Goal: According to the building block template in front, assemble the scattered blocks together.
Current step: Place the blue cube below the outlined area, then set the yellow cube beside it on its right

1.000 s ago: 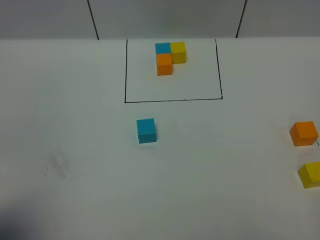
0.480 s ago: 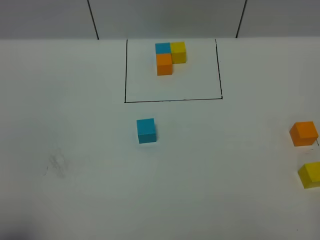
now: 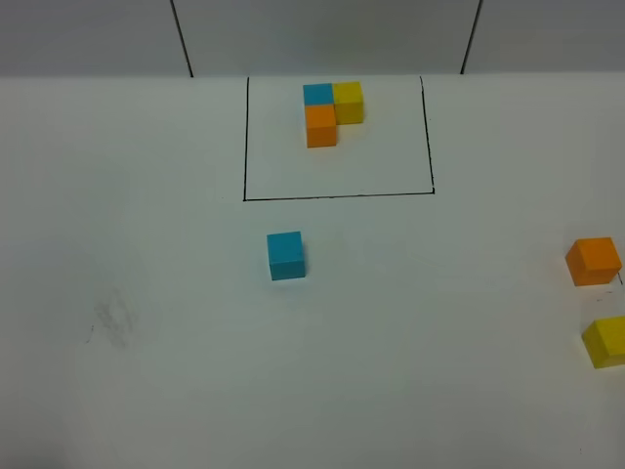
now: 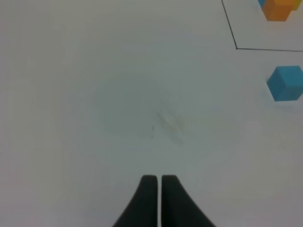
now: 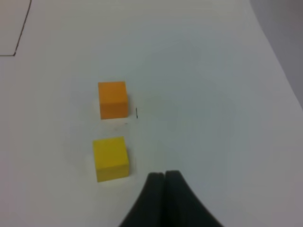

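Note:
The template (image 3: 330,112), a blue, yellow and orange cube cluster, sits at the back inside a black drawn rectangle (image 3: 337,195). The loose blue cube (image 3: 285,255) lies just in front of the rectangle; it also shows in the left wrist view (image 4: 286,83). The loose orange cube (image 3: 593,261) and yellow cube (image 3: 605,341) lie at the right edge, also in the right wrist view (image 5: 112,99) (image 5: 111,158). My left gripper (image 4: 158,178) is shut and empty, far from the blue cube. My right gripper (image 5: 163,175) is shut and empty, beside the yellow cube. Neither gripper shows in the exterior view.
The white table (image 3: 439,371) carries a faint grey smudge (image 3: 109,320) at the front left, also in the left wrist view (image 4: 168,125). A grey wall with two black lines (image 3: 181,39) runs behind the table's back edge.
A dark shadow at the front left corner of the exterior view has shrunk but not gone. The cubes have not moved.

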`<action>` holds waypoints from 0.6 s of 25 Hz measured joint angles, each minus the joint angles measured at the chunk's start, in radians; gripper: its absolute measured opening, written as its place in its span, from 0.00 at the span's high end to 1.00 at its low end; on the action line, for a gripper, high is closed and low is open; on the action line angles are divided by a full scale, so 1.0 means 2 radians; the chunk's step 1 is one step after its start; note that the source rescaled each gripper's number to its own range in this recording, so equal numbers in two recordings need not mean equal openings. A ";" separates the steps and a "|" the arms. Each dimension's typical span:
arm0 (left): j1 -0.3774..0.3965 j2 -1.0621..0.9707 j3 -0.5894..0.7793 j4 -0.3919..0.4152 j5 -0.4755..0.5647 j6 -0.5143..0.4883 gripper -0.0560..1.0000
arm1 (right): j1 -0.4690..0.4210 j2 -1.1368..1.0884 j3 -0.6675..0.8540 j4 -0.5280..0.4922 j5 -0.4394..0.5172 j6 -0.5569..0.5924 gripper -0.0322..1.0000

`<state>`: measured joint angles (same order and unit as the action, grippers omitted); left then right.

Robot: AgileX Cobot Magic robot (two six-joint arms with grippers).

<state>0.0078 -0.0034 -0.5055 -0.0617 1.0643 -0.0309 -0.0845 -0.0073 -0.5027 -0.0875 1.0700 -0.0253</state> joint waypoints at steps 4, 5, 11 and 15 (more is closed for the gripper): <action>-0.009 -0.001 0.000 -0.002 0.000 0.006 0.95 | 0.000 0.000 0.000 0.000 0.000 0.000 0.97; -0.010 -0.001 0.000 -0.002 0.000 0.006 0.95 | 0.000 0.000 0.000 0.000 0.000 0.000 0.97; -0.010 -0.001 0.000 -0.002 0.000 0.006 0.95 | 0.000 0.000 0.000 0.000 0.000 0.000 0.97; -0.010 -0.001 0.000 -0.002 0.000 0.006 0.95 | 0.000 0.000 0.000 0.000 0.000 0.000 0.97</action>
<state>-0.0115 -0.0058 -0.5055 -0.0659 1.0643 -0.0184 -0.0845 -0.0073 -0.5027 -0.0875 1.0700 -0.0253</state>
